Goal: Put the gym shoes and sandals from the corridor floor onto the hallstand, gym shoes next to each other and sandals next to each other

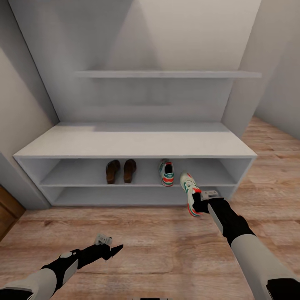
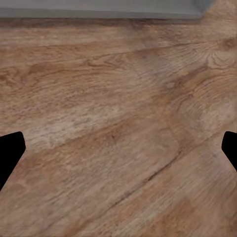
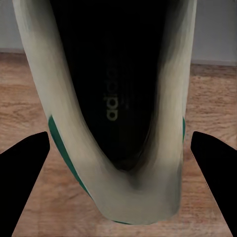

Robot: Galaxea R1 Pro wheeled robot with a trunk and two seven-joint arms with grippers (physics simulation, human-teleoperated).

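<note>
White gym shoe (image 1: 190, 199) feels light with a soft collar; my right gripper (image 1: 200, 205) fingers pinch its heel rim, while left gripper (image 1: 111, 251) fingers hang spread.

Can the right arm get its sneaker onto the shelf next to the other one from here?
Probably yes: the held sneaker hangs just before the hallstand's open shelf, with bare shelf right of the placed sneaker.
</note>
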